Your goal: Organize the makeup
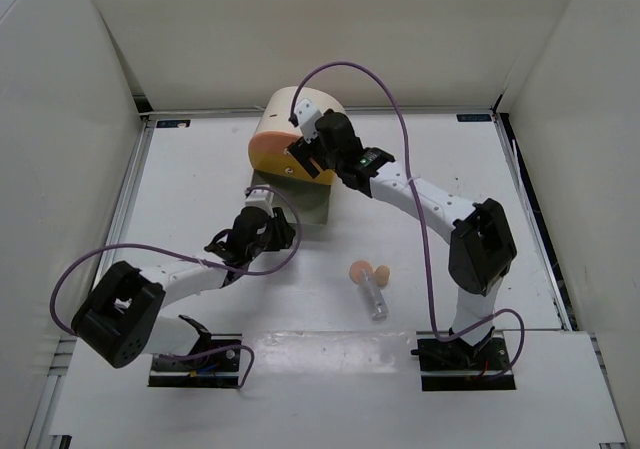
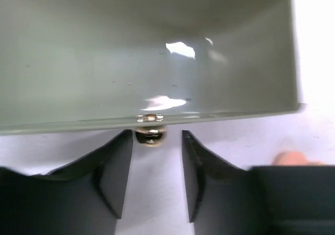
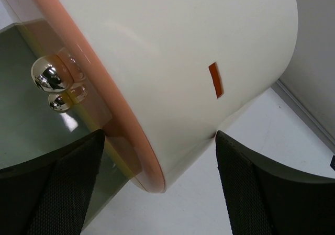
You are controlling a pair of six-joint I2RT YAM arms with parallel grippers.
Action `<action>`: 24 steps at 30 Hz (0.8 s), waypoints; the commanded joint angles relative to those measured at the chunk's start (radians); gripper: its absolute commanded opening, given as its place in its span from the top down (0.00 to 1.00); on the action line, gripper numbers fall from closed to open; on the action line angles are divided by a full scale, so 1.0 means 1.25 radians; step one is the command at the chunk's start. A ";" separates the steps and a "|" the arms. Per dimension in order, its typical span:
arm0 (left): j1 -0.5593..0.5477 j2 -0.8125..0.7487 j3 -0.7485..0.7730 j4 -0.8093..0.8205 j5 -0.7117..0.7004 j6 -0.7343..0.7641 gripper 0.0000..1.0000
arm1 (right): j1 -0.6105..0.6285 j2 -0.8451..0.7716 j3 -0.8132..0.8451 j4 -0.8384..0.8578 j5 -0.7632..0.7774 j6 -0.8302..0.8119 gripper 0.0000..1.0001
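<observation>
- The peach sponges (image 1: 368,271) and clear tube (image 1: 376,299) lie together on the tabletop (image 1: 200,169), just below centre in the top view.
- The sponges are probably light and squashy, so pinch them gently.
- The tube looks stiff, slick and apt to roll. Close across its barrel.
- Your left fingers (image 2: 112,172) stand apart around the drawer's gold knob (image 2: 151,135).
- Your right fingers (image 3: 68,188) straddle the cream box (image 3: 183,62). I cannot tell whether they are pressing on it.

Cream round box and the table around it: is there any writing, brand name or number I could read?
Nothing here can be read as text.
Cream box: no writing, only a blank orange tab.
Dark stickers at the far corners of the table: too small to read.
</observation>
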 commanded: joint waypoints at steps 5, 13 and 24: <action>-0.035 -0.083 0.014 -0.061 -0.044 -0.034 0.02 | -0.001 -0.088 -0.014 0.017 -0.009 0.016 0.11; -0.036 -0.235 0.097 -0.381 -0.085 -0.005 0.02 | 0.008 -0.196 -0.040 -0.064 -0.172 0.009 0.01; -0.037 -0.333 0.278 -0.683 -0.133 -0.140 0.02 | 0.008 -0.470 -0.343 -0.216 -0.069 0.287 0.04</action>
